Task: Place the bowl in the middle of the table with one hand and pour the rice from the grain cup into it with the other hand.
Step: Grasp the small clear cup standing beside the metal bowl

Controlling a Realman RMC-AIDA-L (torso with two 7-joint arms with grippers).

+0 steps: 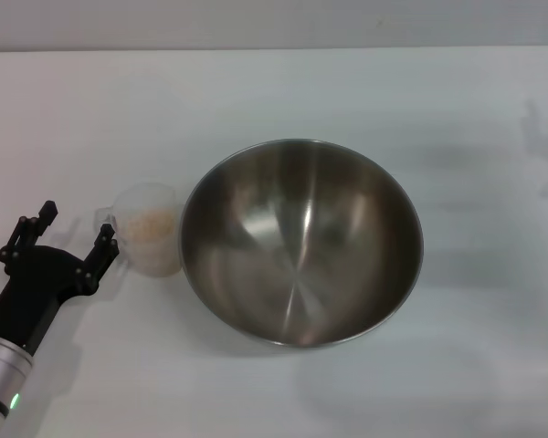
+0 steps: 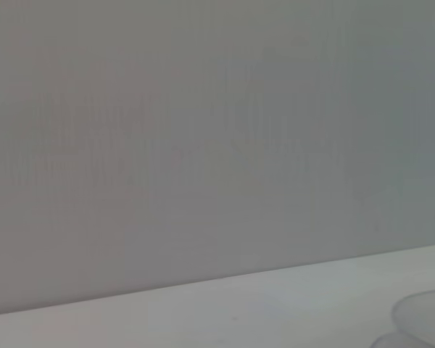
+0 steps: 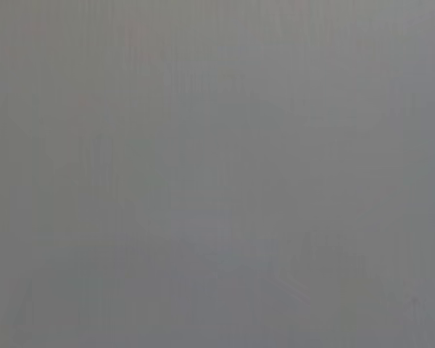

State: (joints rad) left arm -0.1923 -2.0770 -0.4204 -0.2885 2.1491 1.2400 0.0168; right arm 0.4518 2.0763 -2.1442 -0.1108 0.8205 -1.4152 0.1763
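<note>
Head view, bowl: the steel mixing bowl (image 1: 301,243) sits mid-worktop (image 1: 457,109), empty and slick.
Head view, grain cup: the grain cup (image 1: 149,228) with rice (image 1: 152,224) stands at the bowl's nine o'clock, touching or almost touching its rim; likely light and thin-walled, so grip its sides gently.
Head view, left gripper: the left gripper (image 1: 73,233) has its fingers spread wide, just off the cup at its nine o'clock, holding nothing.
Left wrist view: bare wall, a worktop strip, a pale rim at one corner.
Right wrist view: blank grey; right gripper unseen.

A shiny steel bowl (image 1: 301,242) sits empty mid-table (image 1: 438,109); the clear grain cup (image 1: 149,228) of rice (image 1: 152,224) stands upright, touching its left side.
</note>
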